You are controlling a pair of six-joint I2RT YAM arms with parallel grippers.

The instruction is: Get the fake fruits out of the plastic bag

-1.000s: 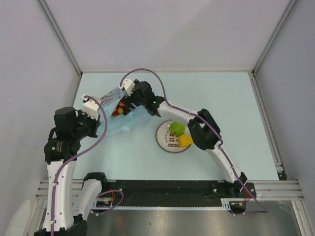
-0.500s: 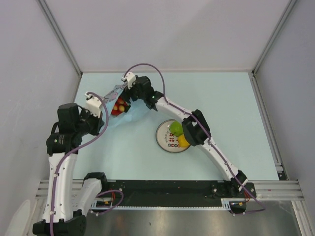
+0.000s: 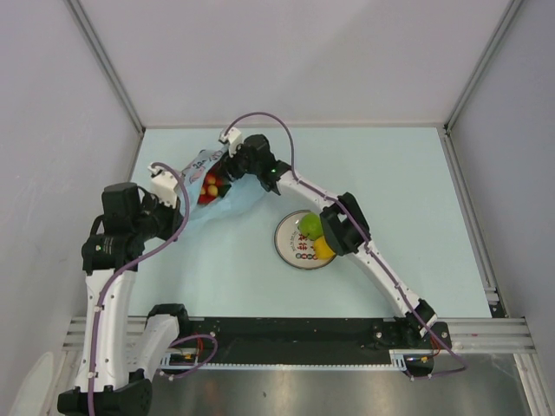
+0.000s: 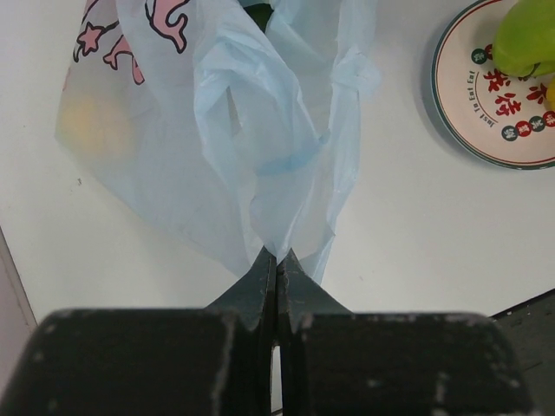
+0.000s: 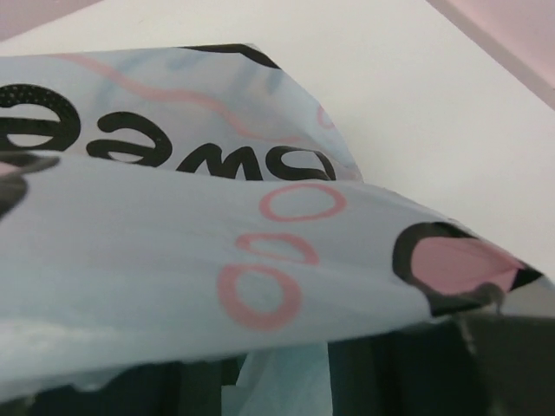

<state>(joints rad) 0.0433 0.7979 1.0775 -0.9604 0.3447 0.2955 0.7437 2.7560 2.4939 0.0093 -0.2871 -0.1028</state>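
Observation:
The light-blue plastic bag (image 3: 227, 198) hangs between both grippers at the table's back left. My left gripper (image 3: 180, 201) is shut on a bunched edge of the bag (image 4: 260, 130), its fingertips pressed together (image 4: 276, 257). My right gripper (image 3: 224, 169) is at the bag's far rim. Printed plastic (image 5: 217, 260) covers most of its view, and a strip sits between its dark fingers (image 5: 282, 386). Red berries (image 3: 208, 186) show in the bag's mouth. A yellow fruit (image 4: 91, 126) shows through the plastic. A green apple (image 3: 310, 227) and a yellow fruit (image 3: 325, 248) lie on the plate.
The round white plate with red lettering (image 3: 295, 250) sits right of the bag, partly under my right arm's elbow (image 3: 342, 230). It also shows in the left wrist view (image 4: 473, 104). Grey walls enclose the table on three sides.
My right gripper moved down and sideways while my left stayed almost still over the last second. Since half a second ago the bag has spread out toward the lower right.

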